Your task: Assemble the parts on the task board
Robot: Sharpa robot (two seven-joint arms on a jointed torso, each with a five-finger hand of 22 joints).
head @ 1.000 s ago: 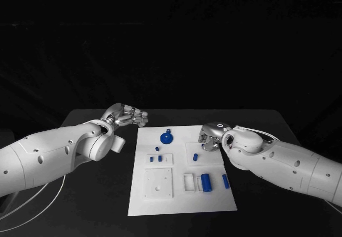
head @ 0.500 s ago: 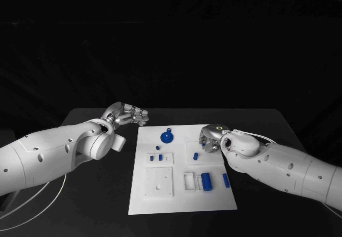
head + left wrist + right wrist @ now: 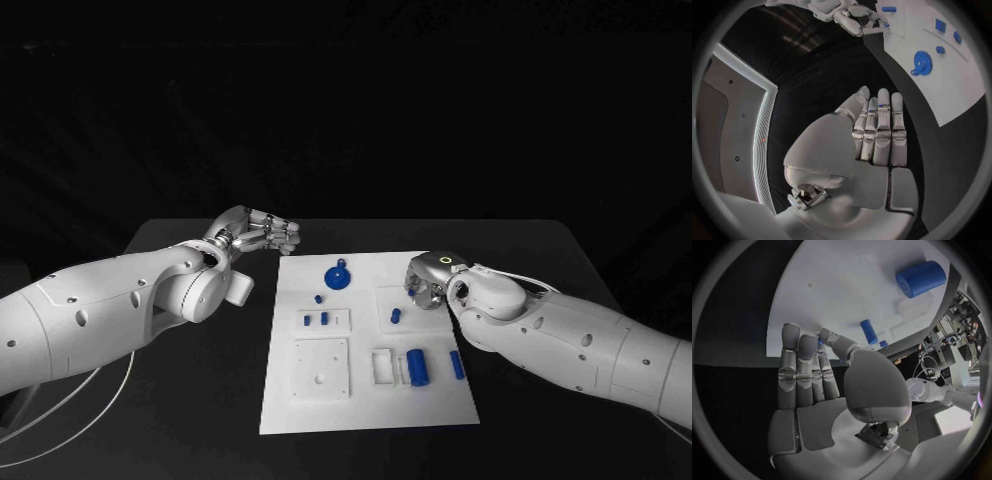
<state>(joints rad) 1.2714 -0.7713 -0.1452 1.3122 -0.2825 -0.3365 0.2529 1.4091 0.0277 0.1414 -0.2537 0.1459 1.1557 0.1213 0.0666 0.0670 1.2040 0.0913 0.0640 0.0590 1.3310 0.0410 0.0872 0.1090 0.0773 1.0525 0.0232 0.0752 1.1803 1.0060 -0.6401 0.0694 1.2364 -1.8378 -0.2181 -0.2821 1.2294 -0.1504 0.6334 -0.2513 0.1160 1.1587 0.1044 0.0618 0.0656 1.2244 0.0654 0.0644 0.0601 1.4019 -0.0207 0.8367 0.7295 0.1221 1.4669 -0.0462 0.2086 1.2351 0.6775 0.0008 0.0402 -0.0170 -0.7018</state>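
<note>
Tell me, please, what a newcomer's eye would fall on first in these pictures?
Most likely the white task board in the middle of the black table, dotted with blue parts, the blue gear near its far edge standing out. Next, the two silver hands: the left hand off the board's far left corner, the right hand over its right edge.

Head view: dim overall. Upper half of frame is unlit black; no light source visible. The white task board [image 3: 368, 345] at lower centre is the brightest surface, evenly lit, without glare. Arms at left and right edges show soft shading, no hard shadows. Wrist views: strong fisheye bending toward the circle rim, dark surround, focus acceptable at centre.
</note>
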